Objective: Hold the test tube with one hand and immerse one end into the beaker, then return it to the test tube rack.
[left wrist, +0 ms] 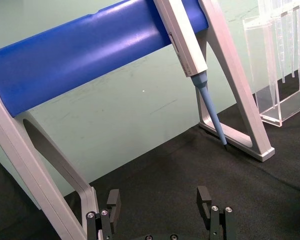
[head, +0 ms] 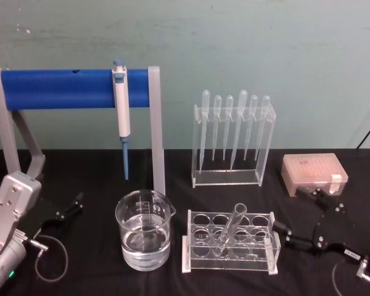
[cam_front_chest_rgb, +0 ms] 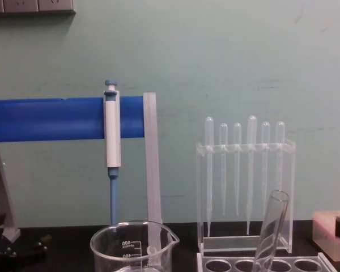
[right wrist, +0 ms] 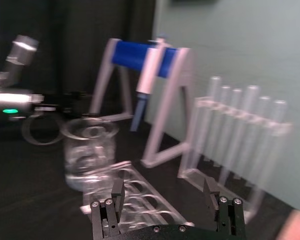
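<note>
Black-draped bench (head: pixel 98 166), pale green wall (head: pixel 234 49) behind. Clear glass round-bottomed test tube (head: pixel 230 229) stood tilted in a hole of the clear acrylic rack (head: pixel 197 259), just right of the wide glass beaker (head: pixel 144 237) part-full of clear liquid. Right gripper (right wrist: pixel 163 189) sat beside the rack, jaws apart, empty. Left gripper (left wrist: pixel 158 197) sat low at left, jaws apart.

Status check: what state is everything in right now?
test tube: unheld, leaning in the test tube rack.
beaker: upright, partly filled with clear liquid.
left end effector: open, empty, beside blue stand.
right end effector: open, empty, right of rack.
pipettor: hanging on stand.
pipettes: standing upright.
</note>
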`<state>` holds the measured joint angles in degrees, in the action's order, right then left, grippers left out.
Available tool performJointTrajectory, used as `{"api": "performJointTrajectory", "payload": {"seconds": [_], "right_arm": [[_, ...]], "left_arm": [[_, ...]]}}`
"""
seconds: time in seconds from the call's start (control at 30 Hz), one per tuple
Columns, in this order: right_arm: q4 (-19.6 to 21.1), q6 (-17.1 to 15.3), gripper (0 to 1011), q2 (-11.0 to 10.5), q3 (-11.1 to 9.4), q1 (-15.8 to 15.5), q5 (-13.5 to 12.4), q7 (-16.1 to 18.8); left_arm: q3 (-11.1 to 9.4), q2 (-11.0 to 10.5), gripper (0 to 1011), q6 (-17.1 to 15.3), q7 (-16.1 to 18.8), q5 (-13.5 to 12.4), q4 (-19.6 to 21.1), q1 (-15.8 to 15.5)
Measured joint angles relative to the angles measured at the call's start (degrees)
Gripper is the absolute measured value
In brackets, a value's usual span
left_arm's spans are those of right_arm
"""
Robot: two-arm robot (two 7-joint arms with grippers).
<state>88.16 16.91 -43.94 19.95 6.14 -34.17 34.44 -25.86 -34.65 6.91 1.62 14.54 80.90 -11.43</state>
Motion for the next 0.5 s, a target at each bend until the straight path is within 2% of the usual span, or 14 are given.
{"api": "performJointTrajectory", "payload": {"seconds": [0.1,0.2,0.23,0.37,0.5], "right_arm": [[-1.91,0.74,1003,0.24,1.09,1.61,-1.79,6.8],[-4.0,1.55,1003,1.5,2.29,3.47,-2.31,11.18],[-4.0,1.55,1003,1.5,2.29,3.47,-2.31,11.18],[-7.19,2.12,1003,4.11,3.85,6.46,-2.22,15.31],[-9.65,1.93,1003,6.21,4.94,8.86,-1.78,17.3]], "left_arm": [[0.0,0.0,1000,0.0,0.0,0.0,0.0,0.0],[0.0,0.0,1000,0.0,0.0,0.0,0.0,0.0],[0.0,0.0,1000,0.0,0.0,0.0,0.0,0.0],[0.0,0.0,1000,0.0,0.0,0.0,0.0,0.0],[0.0,0.0,1000,0.0,0.0,0.0,0.0,0.0]]}}
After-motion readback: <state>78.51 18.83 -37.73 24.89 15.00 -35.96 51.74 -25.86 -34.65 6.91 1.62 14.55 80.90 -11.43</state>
